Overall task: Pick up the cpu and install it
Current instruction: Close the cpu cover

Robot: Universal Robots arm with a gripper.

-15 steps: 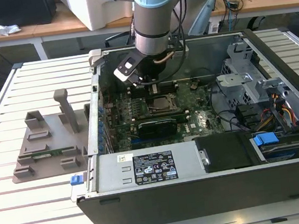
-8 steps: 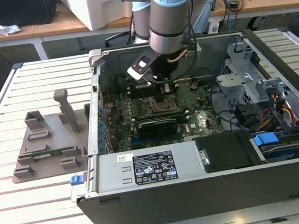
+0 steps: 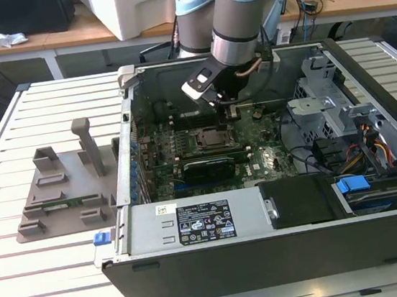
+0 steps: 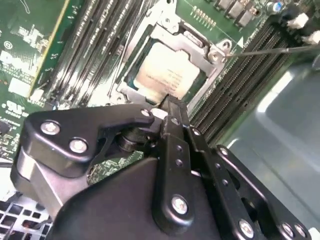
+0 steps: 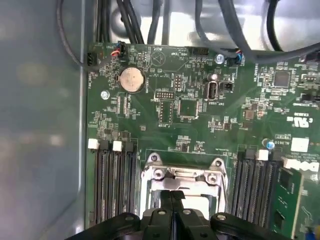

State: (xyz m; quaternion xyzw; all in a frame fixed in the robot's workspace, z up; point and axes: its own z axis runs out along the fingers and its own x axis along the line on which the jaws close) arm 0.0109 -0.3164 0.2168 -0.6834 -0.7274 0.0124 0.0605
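My hand [image 4: 169, 106] is closed, its fingers pressed together and holding nothing, with the tip at the edge of the cpu [image 4: 167, 72]. The cpu lies flat in the socket [image 4: 216, 51], near the exterior view's middle. I judge any touch must be light and straight down.

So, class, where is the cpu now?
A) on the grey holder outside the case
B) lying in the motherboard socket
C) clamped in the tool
B: in the second wrist view the cpu lies flat inside the socket frame, just beyond the shut tool.
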